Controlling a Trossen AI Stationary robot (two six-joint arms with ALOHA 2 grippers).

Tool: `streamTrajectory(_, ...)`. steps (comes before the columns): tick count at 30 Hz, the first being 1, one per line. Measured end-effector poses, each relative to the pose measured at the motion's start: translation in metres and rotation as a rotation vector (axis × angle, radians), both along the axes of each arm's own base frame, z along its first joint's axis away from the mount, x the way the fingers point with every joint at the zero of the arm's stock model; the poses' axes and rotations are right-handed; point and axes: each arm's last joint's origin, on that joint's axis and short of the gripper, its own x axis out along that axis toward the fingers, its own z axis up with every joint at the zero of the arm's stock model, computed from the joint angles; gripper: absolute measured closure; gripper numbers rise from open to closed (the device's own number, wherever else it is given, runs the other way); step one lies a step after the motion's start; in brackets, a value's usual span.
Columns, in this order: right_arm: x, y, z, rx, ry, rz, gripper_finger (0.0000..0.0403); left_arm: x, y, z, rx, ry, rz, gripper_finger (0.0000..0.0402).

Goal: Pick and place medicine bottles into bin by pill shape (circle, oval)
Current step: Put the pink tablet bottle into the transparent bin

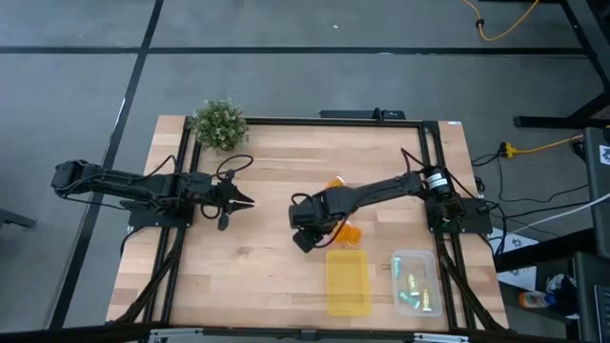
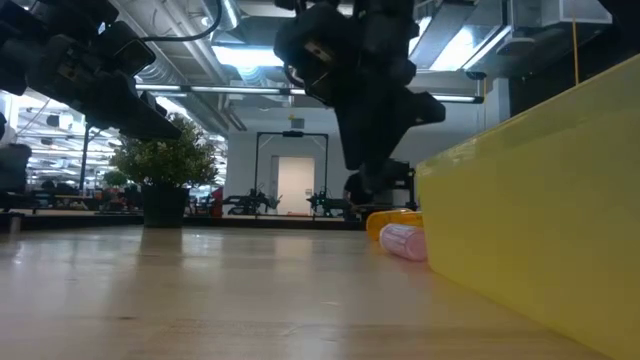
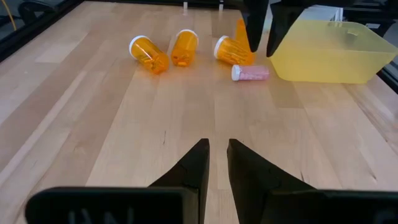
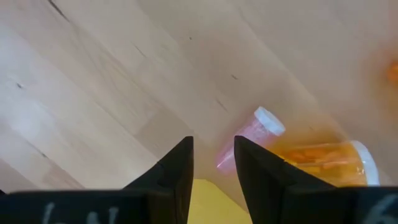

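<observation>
The right gripper (image 1: 303, 240) hangs over the counter (image 1: 257, 276) beside the yellow bin (image 1: 348, 282), fingers (image 4: 177, 171) nearly closed, holding nothing. Just past them a pink bottle (image 4: 244, 144) lies on its side, white cap pointing away from the bin. No label is readable. The left gripper (image 3: 216, 163) waits, fingers slightly parted.

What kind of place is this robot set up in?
Probably a robotics lab or workshop in a large industrial hall. A wooden table stands on a grey floor with cables trailing across it, and behind the plant the low view shows exposed ceiling ducts and more equipment benches.
</observation>
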Motion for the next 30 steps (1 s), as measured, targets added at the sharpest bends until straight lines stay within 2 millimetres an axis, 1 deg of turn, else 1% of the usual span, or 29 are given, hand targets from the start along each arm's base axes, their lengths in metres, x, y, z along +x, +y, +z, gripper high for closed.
streamTrajectory(4,0.002,-0.003,0.0,-0.017,-0.02,0.101,0.0285,0.0,0.0,0.0,0.0,0.0,0.0,0.0351)
streamTrajectory(10,0.001,-0.002,0.0,-0.005,-0.011,0.043,0.0279,0.0,0.0,0.0,0.0,0.0,0.0,0.0351)
streamTrajectory(13,0.001,0.0,-0.001,-0.003,-0.005,0.014,0.0252,0.0,0.0,0.0,0.001,0.0,0.0,0.0351)
streamTrajectory(15,0.001,0.003,-0.003,-0.016,0.0,-0.021,0.0224,0.0,0.0,0.0,0.001,0.0,0.0,0.0351)
streamTrajectory(18,0.0,0.006,-0.005,-0.057,0.003,-0.025,0.0179,0.0,0.0,0.0,0.001,0.001,0.0,0.0351)
streamTrajectory(21,0.001,0.008,-0.005,-0.064,-0.006,-0.042,0.0149,0.0,0.0,0.0,0.001,0.0,-0.001,0.0351)
streamTrajectory(25,0.0,0.01,-0.005,-0.013,0.015,-0.121,0.014,0.0,0.0,0.0,0.001,0.0,0.0,0.0351)
streamTrajectory(27,0.0,0.01,-0.011,0.014,0.045,-0.135,0.0141,0.0,0.0,0.0,0.001,0.001,0.0,0.0351)
streamTrajectory(30,0.001,0.01,-0.026,0.028,0.11,-0.135,0.0144,0.0,0.0,0.0,0.001,0.0,0.0,0.0351)
